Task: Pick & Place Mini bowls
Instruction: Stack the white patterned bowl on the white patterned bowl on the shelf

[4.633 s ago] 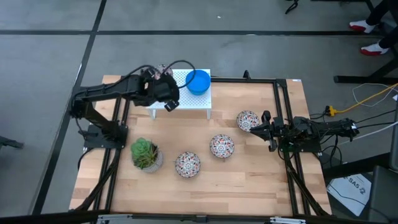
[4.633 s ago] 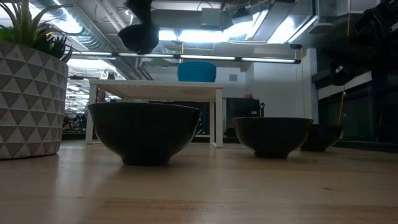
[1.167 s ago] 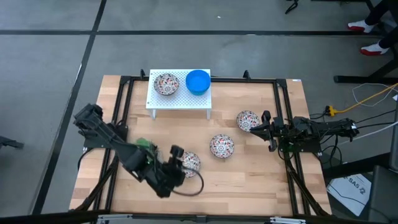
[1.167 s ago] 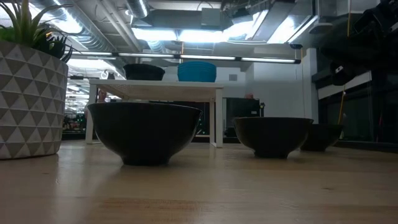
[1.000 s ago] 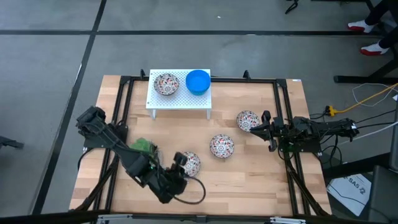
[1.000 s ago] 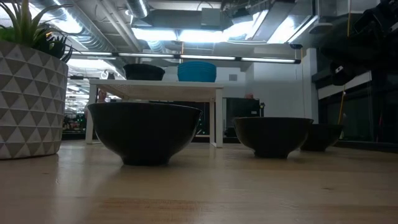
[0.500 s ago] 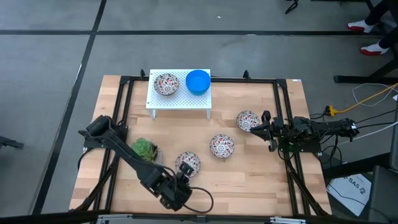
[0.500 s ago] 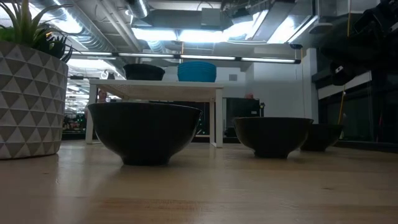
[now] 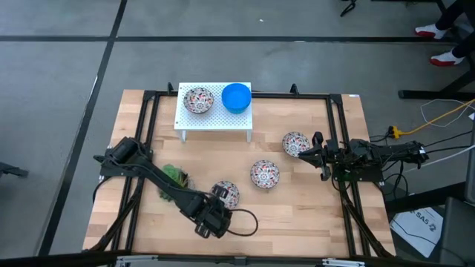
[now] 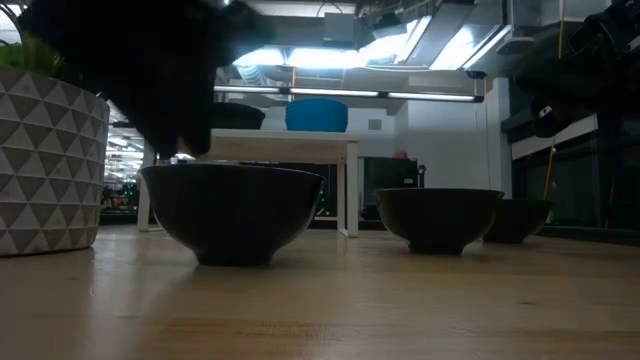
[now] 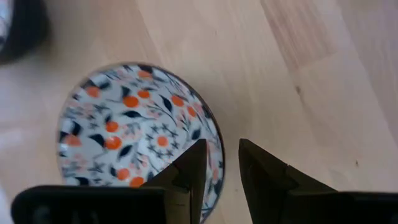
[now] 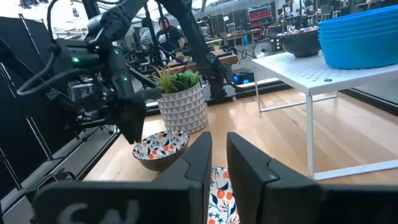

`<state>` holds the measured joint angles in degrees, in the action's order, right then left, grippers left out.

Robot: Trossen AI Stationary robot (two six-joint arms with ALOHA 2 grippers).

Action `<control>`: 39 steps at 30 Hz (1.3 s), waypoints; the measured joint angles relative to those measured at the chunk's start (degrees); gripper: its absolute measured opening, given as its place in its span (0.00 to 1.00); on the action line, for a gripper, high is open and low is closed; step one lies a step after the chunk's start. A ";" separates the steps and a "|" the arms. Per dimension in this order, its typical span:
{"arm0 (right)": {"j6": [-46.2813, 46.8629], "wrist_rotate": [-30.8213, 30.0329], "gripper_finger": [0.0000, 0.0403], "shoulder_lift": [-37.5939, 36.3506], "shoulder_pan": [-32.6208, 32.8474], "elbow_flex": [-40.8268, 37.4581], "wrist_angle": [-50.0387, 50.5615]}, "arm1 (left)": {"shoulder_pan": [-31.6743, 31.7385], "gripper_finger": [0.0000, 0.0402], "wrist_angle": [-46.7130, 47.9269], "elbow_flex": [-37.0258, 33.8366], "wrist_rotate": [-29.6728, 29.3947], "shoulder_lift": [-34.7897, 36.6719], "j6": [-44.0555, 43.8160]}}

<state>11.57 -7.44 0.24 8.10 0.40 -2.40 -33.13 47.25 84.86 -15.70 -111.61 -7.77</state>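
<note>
While the left gripper [image 9: 217,210] hangs over the near rim of the floral bowl [image 9: 225,194] closest to the potted succulent [image 9: 172,176], its fingers [image 11: 189,167] stand a little apart, one over the bowl's inside and one outside the wall, holding nothing yet. That bowl sits on the table [image 9: 297,215] just right of the succulent. Further right of the plant, a second floral bowl [image 9: 264,173] and a third [image 9: 295,143] sit well apart in a rising line. Behind the succulent, on the white perforated stand [image 9: 215,119], rest another floral bowl [image 9: 197,99] and a blue bowl [image 9: 237,96] side by side. Right gripper [image 9: 318,152] waits just beside the third bowl, fingers [image 12: 200,158] narrowly parted and empty. Looks: white glaze with orange-red flowers and dark leaves inside, dark outer wall and rim; the blue one plain and bright. Handling, by judgement: small glazed ceramic or similar, rigid, light, slick to dark fingers, and likely to chip if dropped or knocked against the stand. Best hold is a pinch across the rim wall, one finger in, one out, as now lined up; a shallow bite could let it tip or slide.
</note>
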 joint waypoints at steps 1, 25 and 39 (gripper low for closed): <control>0.00 0.00 0.13 0.01 0.00 0.00 0.00 | 0.23 0.22 -0.47 -0.65 0.32 0.00 -0.02; 0.00 0.01 0.13 0.00 0.00 0.00 0.00 | 2.49 0.03 -4.30 -4.79 0.90 0.30 1.77; 0.00 0.01 0.13 0.01 0.00 0.01 0.01 | 1.74 0.02 -5.59 -3.68 1.86 0.22 2.10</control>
<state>11.57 -7.43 0.25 8.10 0.41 -2.39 -31.39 41.67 81.17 -13.84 -111.39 -5.67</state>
